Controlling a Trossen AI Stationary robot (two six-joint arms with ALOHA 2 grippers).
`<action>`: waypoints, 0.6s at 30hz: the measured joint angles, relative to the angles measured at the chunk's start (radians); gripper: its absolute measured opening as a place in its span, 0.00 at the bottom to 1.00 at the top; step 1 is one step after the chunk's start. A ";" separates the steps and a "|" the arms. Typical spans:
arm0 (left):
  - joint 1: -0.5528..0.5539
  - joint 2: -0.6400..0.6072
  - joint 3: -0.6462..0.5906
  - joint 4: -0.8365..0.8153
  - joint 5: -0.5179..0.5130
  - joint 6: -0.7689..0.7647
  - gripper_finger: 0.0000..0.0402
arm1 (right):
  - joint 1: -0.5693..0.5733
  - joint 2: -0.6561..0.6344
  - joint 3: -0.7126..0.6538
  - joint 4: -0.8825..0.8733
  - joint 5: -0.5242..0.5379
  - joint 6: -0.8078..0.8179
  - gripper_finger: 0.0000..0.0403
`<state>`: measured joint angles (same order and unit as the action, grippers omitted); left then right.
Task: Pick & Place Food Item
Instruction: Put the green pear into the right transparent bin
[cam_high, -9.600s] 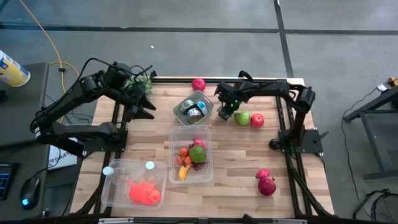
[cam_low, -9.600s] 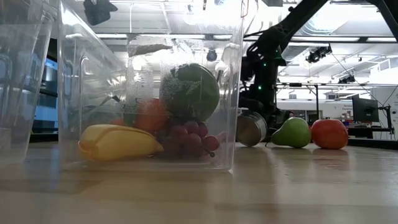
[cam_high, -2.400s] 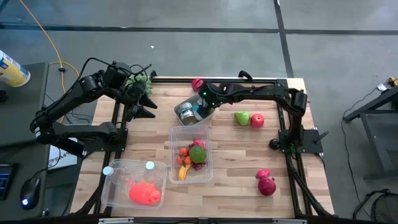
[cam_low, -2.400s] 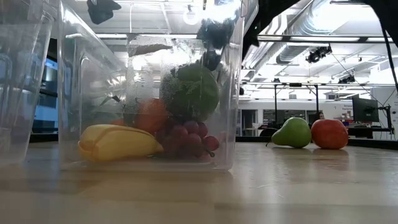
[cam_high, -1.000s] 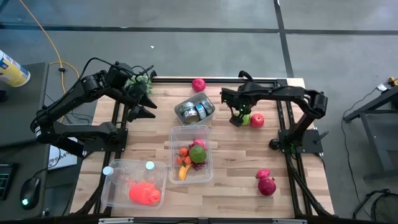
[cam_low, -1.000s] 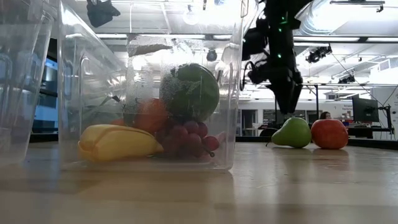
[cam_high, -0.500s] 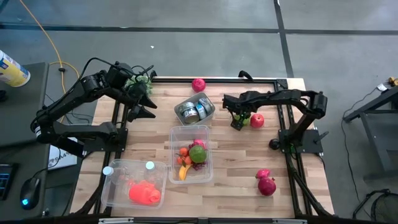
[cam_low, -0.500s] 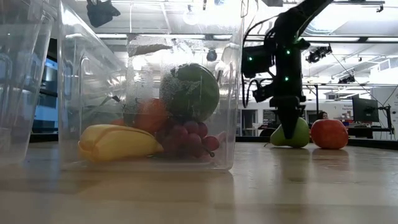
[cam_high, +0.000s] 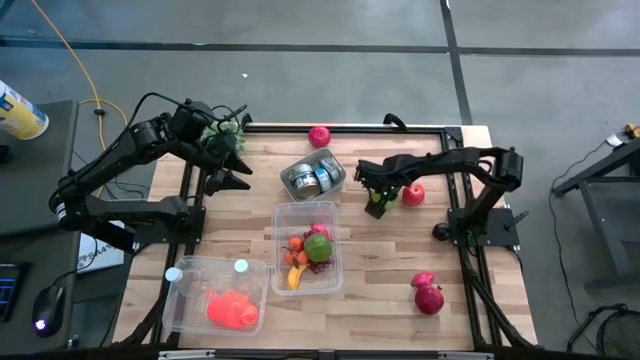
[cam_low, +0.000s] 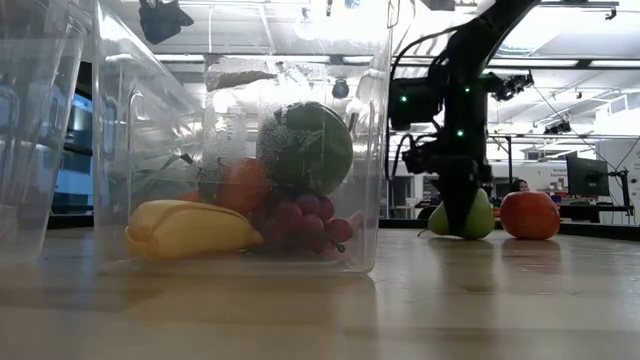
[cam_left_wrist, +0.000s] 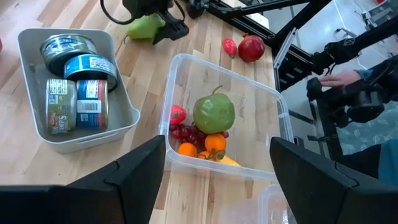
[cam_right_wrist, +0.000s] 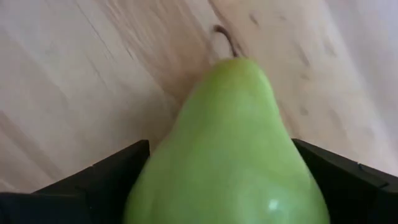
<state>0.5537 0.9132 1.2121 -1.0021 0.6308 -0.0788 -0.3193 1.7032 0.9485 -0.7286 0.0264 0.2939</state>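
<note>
Pear (cam_right_wrist: 230, 155): green, lying on the wooden table (cam_high: 380, 270) near the far right part, just beside a red apple (cam_high: 412, 194); in the high view it is sitting mostly hidden under the right gripper.
Right gripper (cam_high: 377, 200): reaching down over the pear; its dark fingers (cam_right_wrist: 93, 177) are standing wide apart, one on each side of the fruit, and the wrist view is not showing them pressing on it.
Left gripper (cam_left_wrist: 217, 177): hanging above the table's far left corner, jaws standing apart and holding nothing.
Clear bin (cam_high: 283, 215): sitting at the table's middle, holding a green apple (cam_left_wrist: 214, 112), grapes, oranges and a banana (cam_low: 190, 228).
Grey tray (cam_left_wrist: 28, 43): sitting beyond the bin, holding cans (cam_left_wrist: 78, 106).
Second clear bin (cam_high: 180, 270): sitting at the near left, holding something red.
Near right: two red fruits (cam_high: 428, 295) are lying together.
</note>
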 joint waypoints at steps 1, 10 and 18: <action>0.000 0.000 0.000 0.000 0.000 0.000 0.70 | 0.004 0.005 0.000 0.003 0.002 0.020 0.92; 0.000 0.000 0.000 0.004 0.000 0.000 0.70 | 0.027 0.046 0.004 0.013 0.000 0.099 0.77; 0.000 0.000 0.000 0.019 0.000 -0.010 0.70 | 0.032 0.000 0.040 -0.058 0.036 0.133 0.77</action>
<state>0.5541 0.9134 1.2118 -0.9832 0.6308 -0.0883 -0.2871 1.7033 0.9886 -0.7868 0.0625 0.4264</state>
